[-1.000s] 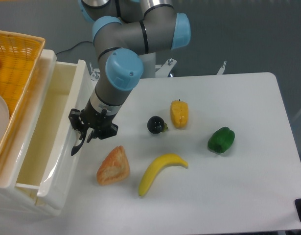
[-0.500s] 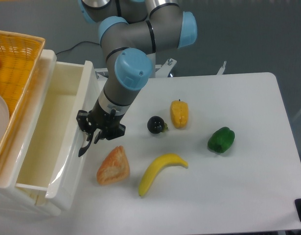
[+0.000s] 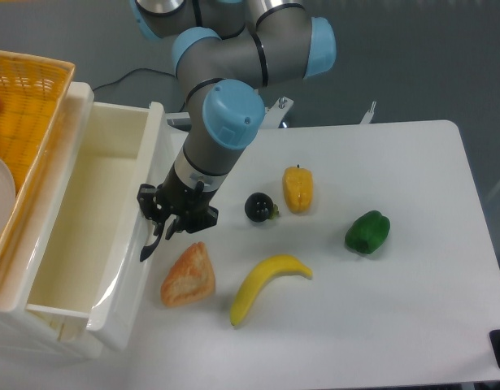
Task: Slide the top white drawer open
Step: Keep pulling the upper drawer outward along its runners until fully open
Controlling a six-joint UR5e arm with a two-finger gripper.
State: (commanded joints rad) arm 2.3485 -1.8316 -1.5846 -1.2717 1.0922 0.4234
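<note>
Hand (image 3: 156, 237) sits low at the front wall of the top white drawer (image 3: 87, 227), pointing down and left. Its dark fingers (image 3: 149, 246) are at the white rim of the drawer front; the curved black piece there is a finger tip, and the hand is set slightly open.

The drawer lies immediately left of the hand, pulled well out from under the top panel, its pale interior exposed and its front wall running diagonally from upper right to lower left. The hand is on the outer, counter-facing side of that wall, about midway along it. The lower drawer is not distinguishable beneath it from this angle.

Above the hand, the grey arm with blue joint caps (image 3: 232, 114) rises toward the top of the frame.

Just right of and below the hand, on the white counter (image 3: 412, 309): a bread piece (image 3: 188, 275), close to the drawer front. Further right, a banana (image 3: 264, 284). Up from that, a small dark round fruit (image 3: 258, 207) with a yellow pepper (image 3: 297, 188) just beside it. A green pepper (image 3: 367, 231) well apart to the right.

Yellow wicker basket (image 3: 26, 106) sits at far left, on top of the drawer unit.
</note>
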